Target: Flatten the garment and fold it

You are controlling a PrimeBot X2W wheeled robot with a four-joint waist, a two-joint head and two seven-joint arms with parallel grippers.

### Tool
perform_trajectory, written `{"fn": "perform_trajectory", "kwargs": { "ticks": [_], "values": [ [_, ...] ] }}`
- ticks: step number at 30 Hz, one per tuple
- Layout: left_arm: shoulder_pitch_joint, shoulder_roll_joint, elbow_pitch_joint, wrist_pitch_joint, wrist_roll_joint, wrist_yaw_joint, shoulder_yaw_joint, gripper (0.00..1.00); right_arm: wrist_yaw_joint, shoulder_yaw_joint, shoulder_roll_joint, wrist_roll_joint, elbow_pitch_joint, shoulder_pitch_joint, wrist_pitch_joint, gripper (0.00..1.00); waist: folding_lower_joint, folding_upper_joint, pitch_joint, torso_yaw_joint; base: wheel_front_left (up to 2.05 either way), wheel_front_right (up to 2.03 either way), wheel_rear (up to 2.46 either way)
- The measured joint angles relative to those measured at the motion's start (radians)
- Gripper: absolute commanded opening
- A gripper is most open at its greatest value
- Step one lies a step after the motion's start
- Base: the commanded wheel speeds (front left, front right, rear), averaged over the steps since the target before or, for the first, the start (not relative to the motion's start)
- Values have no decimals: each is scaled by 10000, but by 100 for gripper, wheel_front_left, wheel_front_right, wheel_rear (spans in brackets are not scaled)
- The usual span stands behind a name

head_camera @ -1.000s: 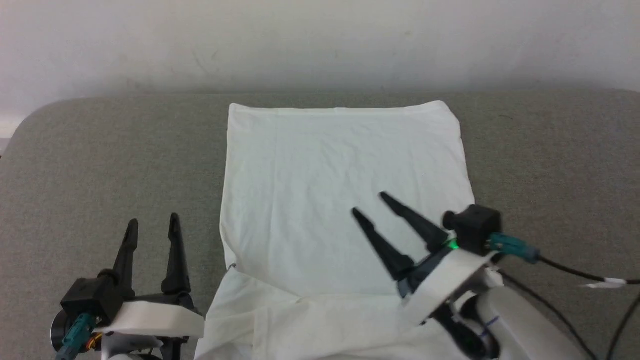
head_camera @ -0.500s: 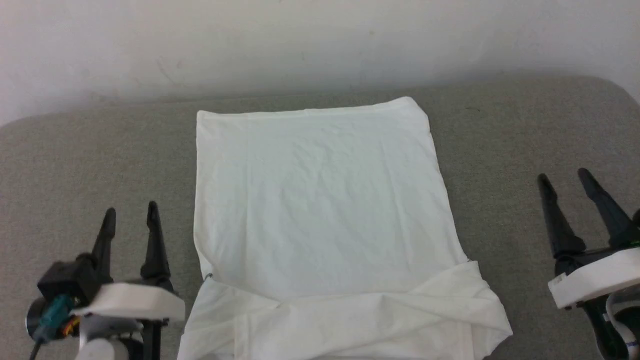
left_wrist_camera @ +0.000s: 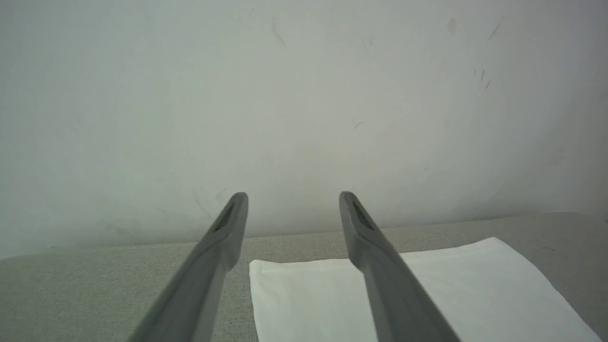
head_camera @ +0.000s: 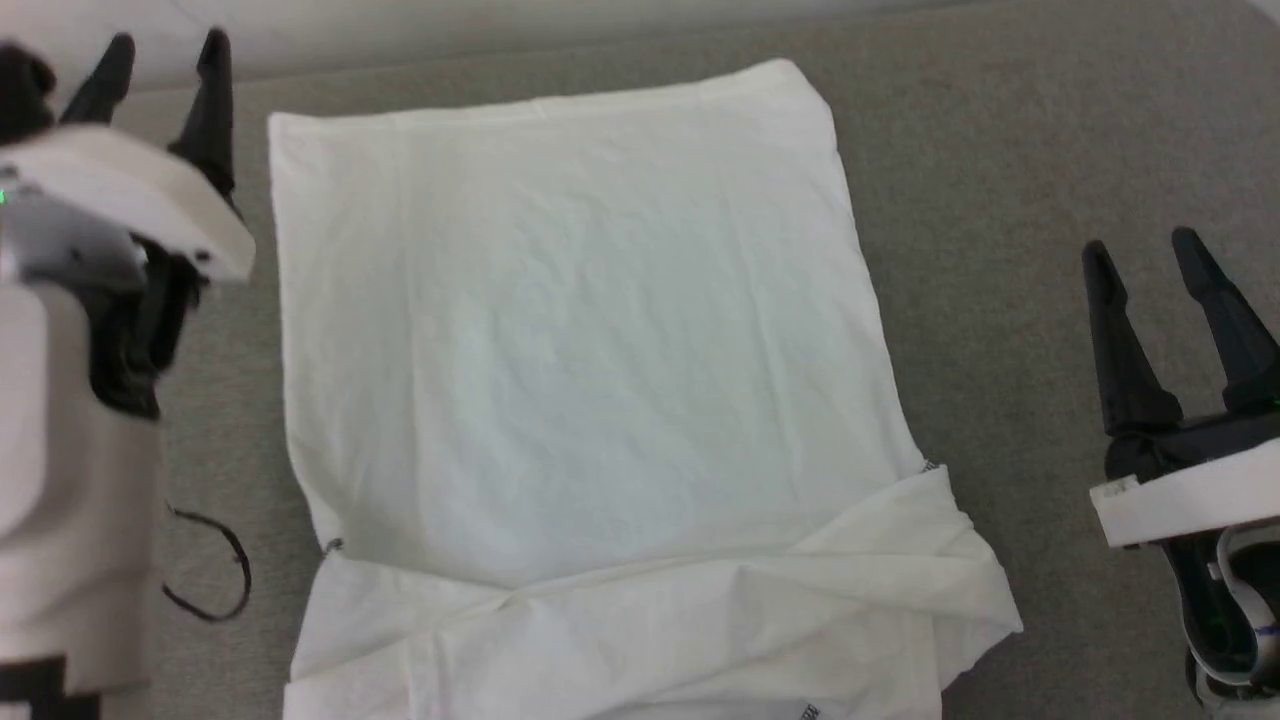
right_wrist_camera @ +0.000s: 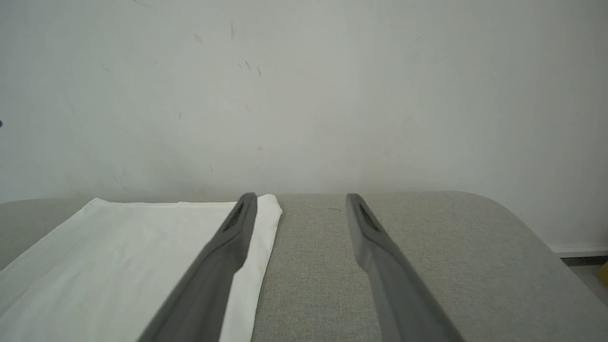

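Grey surface (head_camera: 1000,150), left jaws farther forward

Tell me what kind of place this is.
Probably an indoor robot test room: a grey fabric-covered table stands against a bare, scuffed white wall, with one white shirt spread on it between the left pincer and the right pincer.

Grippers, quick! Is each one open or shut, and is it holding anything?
Left gripper: open, holding nothing.
Right gripper: open, holding nothing.
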Motion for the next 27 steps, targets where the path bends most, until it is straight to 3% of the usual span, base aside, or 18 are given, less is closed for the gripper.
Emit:
{"fn": "perform_trajectory", "kwargs": {
  "ticks": [3, 10, 15, 22, 23, 24, 25, 26, 27],
  "values": [
    [-1234, 213, 1058, 1417, -399, -320, -167, 100, 0, 148, 15, 71, 61, -264, -111, 100, 1, 0, 462, -206, 0, 0, 0],
    [-3113, 907, 3150, 4380, -828, -395, -351, 100, 0, 681, 82, 384, 453, -732, -462, 100, 0, 0, 1337, -864, 0, 0, 0],
    [-3541, 1484, 3820, 5864, -895, -82, -328, 100, 0, 997, 77, 604, 642, -900, -631, 100, -1, 0, 1847, -1384, 0, 0, 0],
    [-3606, 2272, 3889, 6876, -690, 364, -378, 100, 0, 1285, -6, 915, 943, -1035, -788, 100, -5, 0, 2504, -1962, 0, 0, 0],
    [-3668, 2318, 3843, 7031, -692, 437, -378, 65, 0, 1308, -31, 951, 982, -1041, -788, 100, -5, 0, 2578, -2019, 0, 0, 0],
    [-3707, 2347, 3795, 7214, -692, 512, -382, 42, 0, 1321, -58, 980, 1018, -1047, -790, 100, -5, 0, 2646, -2073, 0, 0, 0],
    [-3747, 2408, 3754, 7394, -692, 562, -382, 11, 0, 1325, -79, 1016, 1037, -1055, -794, 100, -5, 0, 2705, -2116, 0, 0, 0],
    [-3777, 2468, 3693, 7576, -690, 581, -395, 0, 0, 1337, -109, 1039, 1062, -1084, -794, 100, -5, 0, 2757, -2154, 0, 0, 0],
    [-3791, 2495, 3626, 7743, -694, 663, -397, 0, 0, 1350, -142, 1076, 1083, -1106, -794, 100, -5, 0, 2797, -2183, 0, 0, 0]
  ]
}}
